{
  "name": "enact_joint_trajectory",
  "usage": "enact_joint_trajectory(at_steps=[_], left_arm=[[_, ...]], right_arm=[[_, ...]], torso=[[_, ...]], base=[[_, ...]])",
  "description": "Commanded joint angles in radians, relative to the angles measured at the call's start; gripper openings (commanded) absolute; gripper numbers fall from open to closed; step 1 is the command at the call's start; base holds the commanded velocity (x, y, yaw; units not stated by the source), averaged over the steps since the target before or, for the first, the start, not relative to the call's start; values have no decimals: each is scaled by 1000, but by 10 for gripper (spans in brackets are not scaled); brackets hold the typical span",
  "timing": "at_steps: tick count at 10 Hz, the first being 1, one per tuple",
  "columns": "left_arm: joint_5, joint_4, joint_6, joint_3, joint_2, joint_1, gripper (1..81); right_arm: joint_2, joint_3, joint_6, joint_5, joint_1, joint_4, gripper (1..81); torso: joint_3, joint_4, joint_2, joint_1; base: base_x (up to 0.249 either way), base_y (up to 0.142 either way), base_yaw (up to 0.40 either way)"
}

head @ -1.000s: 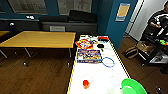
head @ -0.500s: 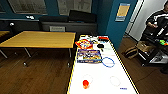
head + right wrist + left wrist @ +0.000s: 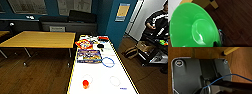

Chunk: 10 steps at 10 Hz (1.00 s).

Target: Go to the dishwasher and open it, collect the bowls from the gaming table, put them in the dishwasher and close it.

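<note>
Blue-walled room, with the gaming table [image 3: 105, 75] running lengthwise away from the robot.
1 green bowl [image 3: 193, 26] is sitting close against the right wrist camera, apparently carried; finger grip cannot be told. A blue-rimmed bowl [image 3: 108, 62] is lying ahead, mid-table.

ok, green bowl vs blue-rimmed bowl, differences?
Colour: the green bowl is solid bright green; the blue-rimmed bowl is pale inside a blue rim. Place: the blue-rimmed bowl lies on the gaming table; the green bowl looms close in the right wrist view, above dark floor. Both are round.
</note>
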Motion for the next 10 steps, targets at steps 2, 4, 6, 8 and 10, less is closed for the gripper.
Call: enact_joint_trajectory(at_steps=[2,4,6,8,10], left_arm=[[48,10,0,235,-188,-81,811],[43,5,-2,310,-291,-96,811],[31,4,-2,422,-403,-107,811],[31,2,-2,571,-514,-122,811],[47,-2,-34,698,-593,-171,811]], right_arm=[[169,-146,-32,112,-71,-153,10],[241,-195,-34,107,-74,-164,10],[332,-286,-32,95,-86,-173,10],[413,-360,-32,86,-106,-193,10],[485,-425,-32,70,-121,-211,10]], torso=[[0,0,0,0],[0,0,0,0],[0,0,0,0],[0,0,0,0],[0,0,0,0]], base=[[0,0,0],[0,0,0],[0,0,0],[0,0,0],[0,0,0]])
